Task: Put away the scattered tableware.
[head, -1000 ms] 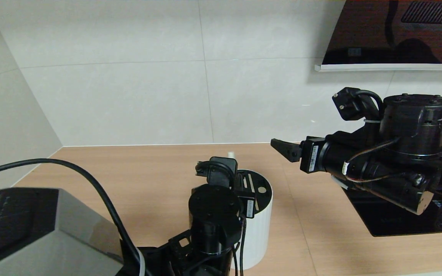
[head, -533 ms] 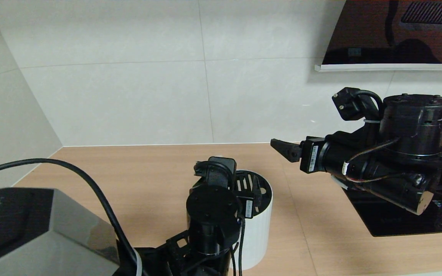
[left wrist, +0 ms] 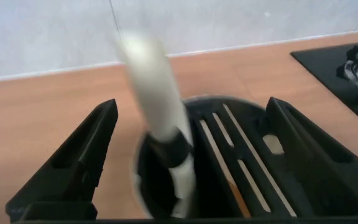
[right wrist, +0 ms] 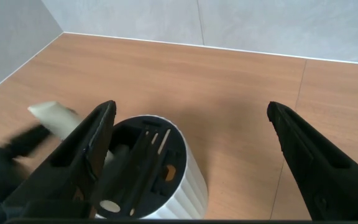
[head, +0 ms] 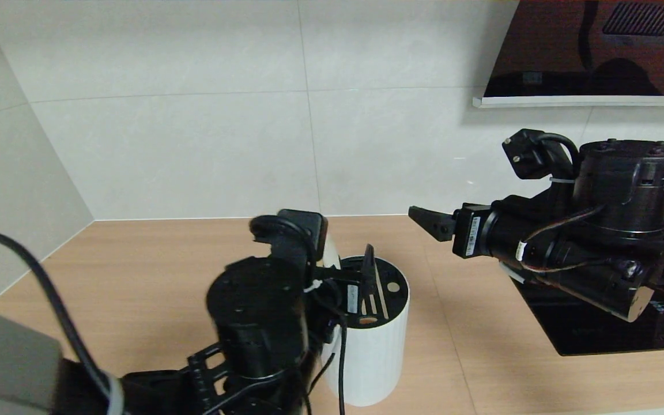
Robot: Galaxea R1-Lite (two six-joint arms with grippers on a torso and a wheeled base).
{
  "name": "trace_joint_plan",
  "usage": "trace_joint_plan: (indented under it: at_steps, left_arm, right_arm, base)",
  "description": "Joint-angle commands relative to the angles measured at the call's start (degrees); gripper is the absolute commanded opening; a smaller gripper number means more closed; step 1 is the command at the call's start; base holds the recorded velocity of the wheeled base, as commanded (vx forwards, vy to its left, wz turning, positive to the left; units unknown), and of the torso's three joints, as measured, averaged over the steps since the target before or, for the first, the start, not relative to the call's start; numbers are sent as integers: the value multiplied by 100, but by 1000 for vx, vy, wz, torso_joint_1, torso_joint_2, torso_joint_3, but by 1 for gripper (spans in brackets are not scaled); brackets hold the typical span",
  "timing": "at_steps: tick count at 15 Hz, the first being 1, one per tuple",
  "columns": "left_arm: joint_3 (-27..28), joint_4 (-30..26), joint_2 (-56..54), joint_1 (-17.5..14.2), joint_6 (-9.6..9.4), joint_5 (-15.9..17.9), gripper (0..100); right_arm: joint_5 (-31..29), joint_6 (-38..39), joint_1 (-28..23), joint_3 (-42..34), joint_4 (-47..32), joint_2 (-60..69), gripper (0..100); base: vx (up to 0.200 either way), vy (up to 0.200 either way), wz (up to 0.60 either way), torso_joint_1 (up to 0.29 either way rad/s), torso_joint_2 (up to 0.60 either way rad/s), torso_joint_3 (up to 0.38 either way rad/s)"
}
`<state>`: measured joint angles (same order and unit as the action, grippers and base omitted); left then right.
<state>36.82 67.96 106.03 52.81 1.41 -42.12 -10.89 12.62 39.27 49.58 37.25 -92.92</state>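
Observation:
A white cylindrical utensil holder point(head: 375, 346) with a black slotted lid point(left wrist: 241, 155) stands on the wooden counter point(head: 182, 259). A white-handled utensil point(left wrist: 157, 124) stands tilted in the large opening at the lid's left side. My left gripper point(left wrist: 191, 109) hangs just above the holder, open, with a finger on either side of the handle and apart from it. One left finger point(head: 369, 265) sticks up over the lid. My right gripper point(head: 427, 222) hovers open, higher and to the right of the holder point(right wrist: 151, 174), with nothing between its fingers point(right wrist: 89, 152).
A black cooktop point(head: 585, 331) is set into the counter at the right, under my right arm. A dark range hood point(head: 591, 52) hangs on the tiled wall above it. Bare counter lies left of and behind the holder.
My left arm has lifted and swung left above the holder, uncovering more of the lid. The white handle now shows leaning behind the wrist. The right arm has hardly moved.

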Motion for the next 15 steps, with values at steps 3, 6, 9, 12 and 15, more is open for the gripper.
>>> trace_joint_plan:
  at_steps: [3,6,9,12,15]
  left_arm:
    - [-456,-837,-2271,-509,-150,310,100]
    - [-834,-1725,-3511,-1317,43,687,100]
    - [-931,-3166,-5084,-1634,518,881,100]
    - [-1185,-4713,-6640,-2328,606,1347,100]
    - [-1124,-6269,-8116,-3128,527,2085,100]
  right_arm:
    - [-265,4,-182,-221,36,336,100]
    - [-265,-5,-508,-511,98,1179,100]
    - [-274,-49,-771,-1486,98,2322,100]
    - [-300,-93,-1167,-2409,63,3614,100]
    - [-344,-594,-1923,-2532,-640,5047,100]
  base:
    - [0,0,0,0,0,0]
    - [0,0,0,0,0,0]
    - [0,0,0,0,0,0]
    - [0,0,0,0,0,0]
    - [0,0,0,0,0,0]
